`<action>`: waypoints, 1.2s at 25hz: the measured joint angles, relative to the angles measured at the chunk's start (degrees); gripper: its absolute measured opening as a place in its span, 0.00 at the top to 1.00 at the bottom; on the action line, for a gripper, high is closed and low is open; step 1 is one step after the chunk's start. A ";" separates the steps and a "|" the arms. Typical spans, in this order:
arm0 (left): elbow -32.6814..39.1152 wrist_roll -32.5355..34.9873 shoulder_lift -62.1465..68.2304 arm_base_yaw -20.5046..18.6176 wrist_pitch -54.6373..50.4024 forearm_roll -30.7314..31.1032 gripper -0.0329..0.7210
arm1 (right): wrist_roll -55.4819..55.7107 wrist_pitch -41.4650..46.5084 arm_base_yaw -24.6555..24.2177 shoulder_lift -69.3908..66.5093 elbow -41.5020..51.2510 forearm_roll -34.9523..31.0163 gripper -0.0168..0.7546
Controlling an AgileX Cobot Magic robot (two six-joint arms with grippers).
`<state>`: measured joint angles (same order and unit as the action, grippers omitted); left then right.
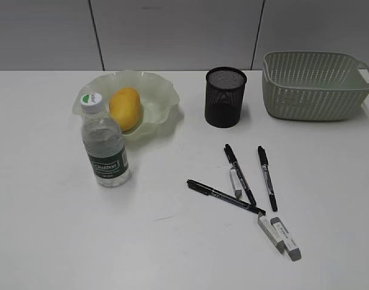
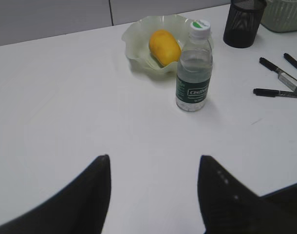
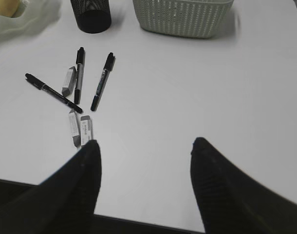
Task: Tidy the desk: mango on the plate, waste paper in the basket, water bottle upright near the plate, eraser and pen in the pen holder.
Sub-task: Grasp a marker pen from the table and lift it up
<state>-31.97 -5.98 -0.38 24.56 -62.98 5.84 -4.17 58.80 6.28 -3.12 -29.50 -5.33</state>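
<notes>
Basket (image 3: 183,17) — exterior high view, right wrist view and, in part, left wrist view

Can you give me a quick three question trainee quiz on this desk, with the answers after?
1. True or false: the mango lies in the plate.
2. How many pens lie on the desk?
3. Where does the water bottle stand? A) inside the basket B) upright on the desk by the plate C) on its side next to the pen holder

Key:
1. True.
2. Three, all outside the pen holder, with the erasers beside them.
3. B.
</notes>
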 joint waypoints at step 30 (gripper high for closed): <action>1.17 0.11 0.08 -9.90 2.20 -2.28 0.47 | 7.87 -22.09 11.73 -101.37 -36.32 0.13 0.40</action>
<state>-30.80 -5.86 -0.30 14.66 -60.77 3.55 3.70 36.70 18.01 -104.48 -65.82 -5.19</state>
